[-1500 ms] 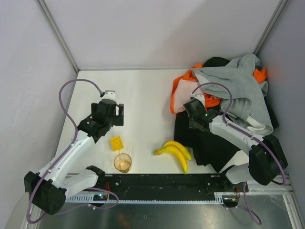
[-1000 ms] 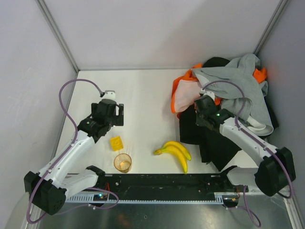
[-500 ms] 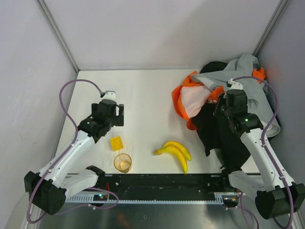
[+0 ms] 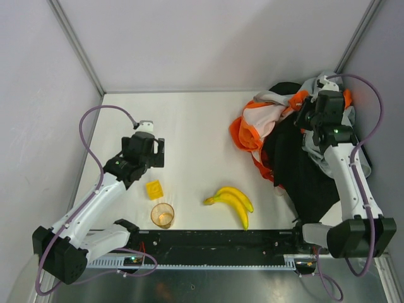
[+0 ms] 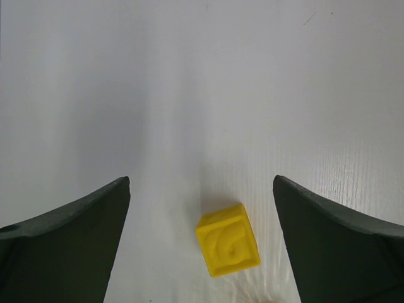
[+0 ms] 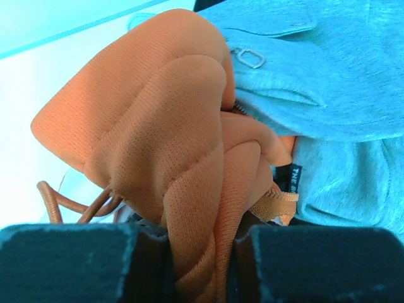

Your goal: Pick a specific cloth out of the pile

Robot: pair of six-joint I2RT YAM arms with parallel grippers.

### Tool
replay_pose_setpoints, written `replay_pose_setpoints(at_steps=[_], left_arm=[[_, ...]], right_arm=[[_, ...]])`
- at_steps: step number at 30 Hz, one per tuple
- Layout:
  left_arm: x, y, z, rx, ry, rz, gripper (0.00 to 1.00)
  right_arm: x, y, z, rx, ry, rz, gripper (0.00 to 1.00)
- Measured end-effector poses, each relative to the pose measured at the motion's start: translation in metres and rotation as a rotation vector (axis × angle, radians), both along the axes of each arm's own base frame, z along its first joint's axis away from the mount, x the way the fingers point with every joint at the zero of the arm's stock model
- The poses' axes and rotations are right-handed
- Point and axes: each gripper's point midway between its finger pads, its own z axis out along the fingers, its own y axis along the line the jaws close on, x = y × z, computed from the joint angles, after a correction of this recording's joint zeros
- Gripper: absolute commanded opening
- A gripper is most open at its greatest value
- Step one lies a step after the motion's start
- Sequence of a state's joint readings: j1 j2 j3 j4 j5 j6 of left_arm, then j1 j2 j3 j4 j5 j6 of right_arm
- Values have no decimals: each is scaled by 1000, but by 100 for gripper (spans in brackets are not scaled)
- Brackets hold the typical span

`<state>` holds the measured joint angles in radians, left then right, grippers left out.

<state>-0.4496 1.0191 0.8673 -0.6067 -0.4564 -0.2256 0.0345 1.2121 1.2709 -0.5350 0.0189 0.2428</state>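
On white table (image 4: 189, 126), grey walls around: pile (image 4: 297, 177) at rear right, bananas (image 4: 232, 202) and cup (image 4: 162, 214) near front. Hard to tell: small cloth, lost among orange folds. Tight pinch of right gripper (image 6: 201, 249) on orange jacket (image 4: 238, 134); wide spread of left gripper (image 5: 201, 189) above yellow cube (image 5: 228, 240). Versus earlier: right arm farther back, jacket dragged along.

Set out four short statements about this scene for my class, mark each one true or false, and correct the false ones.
1. The left claw is open and holds nothing. True.
2. The right claw is shut on grey fabric. False: it is shut on the orange garment.
3. The bananas lie on top of the pile. False: they lie on the bare table, apart from the pile.
4. The cup stands upright close to the yellow block. True.
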Motion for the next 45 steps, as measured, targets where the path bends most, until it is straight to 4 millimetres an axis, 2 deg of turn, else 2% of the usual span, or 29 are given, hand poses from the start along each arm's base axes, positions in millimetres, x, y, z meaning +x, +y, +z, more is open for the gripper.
replay_pose_setpoints(at_steps=[5, 9, 14, 17, 19, 23, 25, 29, 32, 36, 39, 42, 45], left_arm=[[0, -2, -2, -5, 6, -8, 100], [0, -3, -2, -8, 5, -11, 100], [0, -3, -2, -8, 6, -12, 100], [1, -3, -4, -5, 11, -13, 100], [1, -3, -4, -6, 13, -14, 100], [1, -4, -4, -6, 14, -15, 99], [1, -4, -4, -6, 13, -15, 100], [1, -4, -4, -5, 14, -16, 100], [1, -4, -4, -2, 15, -20, 100], [0, -6, -5, -11, 18, -30, 100], [0, -9, -5, -25, 22, -43, 100], [-2, -14, -4, -55, 22, -59, 100], [-3, -20, -3, -91, 20, -69, 100]], right_arm=[[26, -19, -26, 21, 70, -52, 0], [55, -33, -80, 60, 197, -90, 0], [67, -32, -160, 116, 396, -94, 0], [73, -28, -185, 138, 462, -82, 0], [76, -27, -189, 146, 481, -75, 0], [75, -25, -186, 149, 494, -66, 9], [73, -24, -182, 149, 490, -59, 25], [63, -22, -160, 138, 465, -41, 69], [51, -19, -127, 113, 412, -24, 86], [28, -6, -78, 82, 304, 9, 97], [9, 7, -51, 66, 235, 38, 99], [-15, 22, -42, 51, 206, 68, 99], [-38, 37, -49, 28, 221, 95, 99]])
